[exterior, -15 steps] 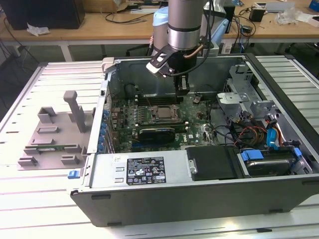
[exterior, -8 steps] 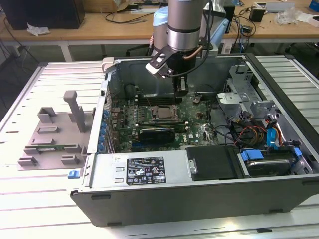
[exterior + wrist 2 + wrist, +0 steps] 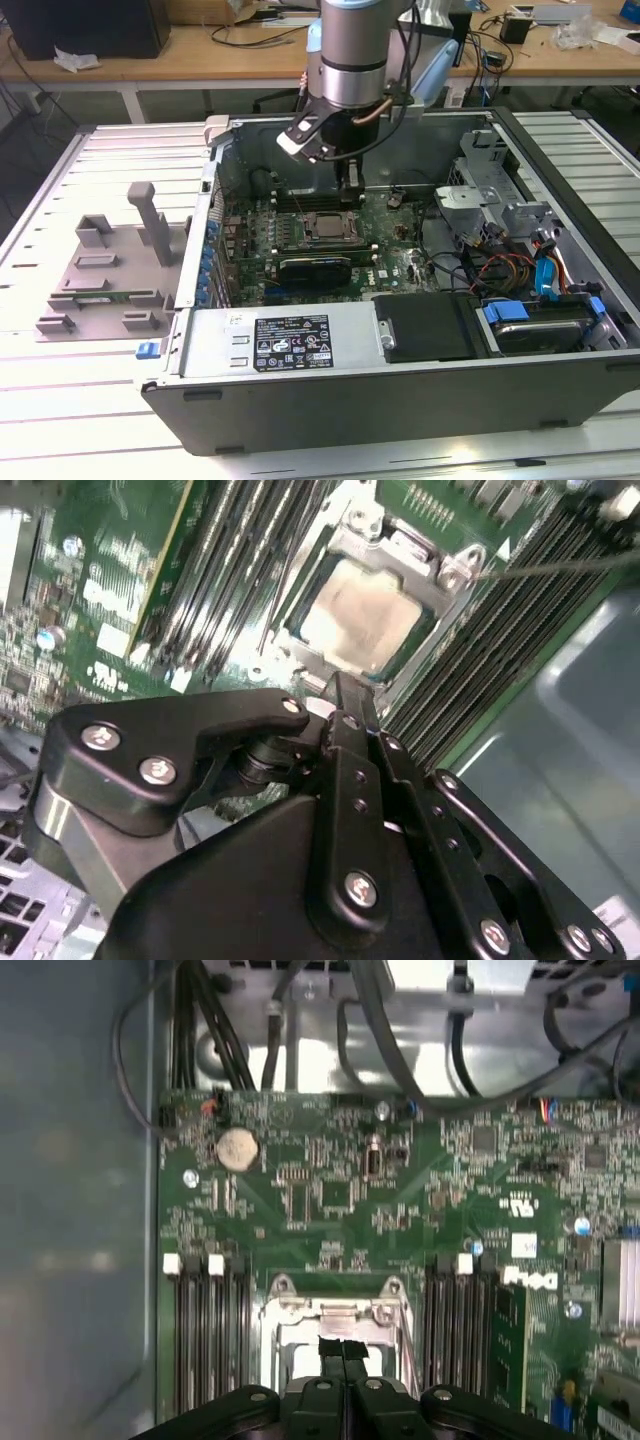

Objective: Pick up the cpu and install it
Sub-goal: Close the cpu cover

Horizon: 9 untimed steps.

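The cpu point(image 3: 326, 228), a small square chip with a silvery-grey top, lies flat inside the metal-framed socket point(image 3: 300, 232) on the green motherboard in the open computer case. In the second wrist view the cpu point(image 3: 362, 615) shows a dull pale top within the socket frame point(image 3: 455, 572). My gripper point(image 3: 348, 192) hangs just above the socket's far edge. Its two black fingers are pressed together with nothing between them, as both wrist views show point(image 3: 345, 692) point(image 3: 343, 1348). In the first wrist view the socket frame point(image 3: 335, 1307) lies directly under the fingertips.
Memory slots point(image 3: 205, 1330) flank the socket on both sides. A long black expansion card point(image 3: 315, 268) lies in front of the socket. Cables and drive bays point(image 3: 520, 250) crowd the exterior view's right. A grey plastic fixture point(image 3: 110, 270) stands on the table left of the case.
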### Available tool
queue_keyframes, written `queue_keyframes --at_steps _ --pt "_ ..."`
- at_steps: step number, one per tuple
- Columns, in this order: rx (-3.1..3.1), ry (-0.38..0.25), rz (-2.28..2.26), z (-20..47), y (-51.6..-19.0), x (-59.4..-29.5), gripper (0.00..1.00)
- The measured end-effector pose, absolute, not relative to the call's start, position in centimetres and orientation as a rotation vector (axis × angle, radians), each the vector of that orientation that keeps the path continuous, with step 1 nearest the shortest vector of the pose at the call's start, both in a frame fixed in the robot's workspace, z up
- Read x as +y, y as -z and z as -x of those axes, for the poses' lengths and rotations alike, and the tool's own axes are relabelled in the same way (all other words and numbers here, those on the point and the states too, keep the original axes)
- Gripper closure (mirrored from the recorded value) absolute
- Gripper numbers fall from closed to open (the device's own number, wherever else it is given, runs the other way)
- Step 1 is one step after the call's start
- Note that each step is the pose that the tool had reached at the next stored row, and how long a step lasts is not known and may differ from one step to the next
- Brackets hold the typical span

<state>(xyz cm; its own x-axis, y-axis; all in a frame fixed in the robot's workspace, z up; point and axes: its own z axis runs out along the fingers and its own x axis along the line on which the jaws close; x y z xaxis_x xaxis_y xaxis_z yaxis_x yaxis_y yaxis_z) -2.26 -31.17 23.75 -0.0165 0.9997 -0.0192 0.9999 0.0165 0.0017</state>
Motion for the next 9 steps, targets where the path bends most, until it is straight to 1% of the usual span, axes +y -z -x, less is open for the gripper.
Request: queue_keyframes --at_steps 9 --pt "2.232 0.019 -2.189 3.43 -23.65 -31.22 0.89"
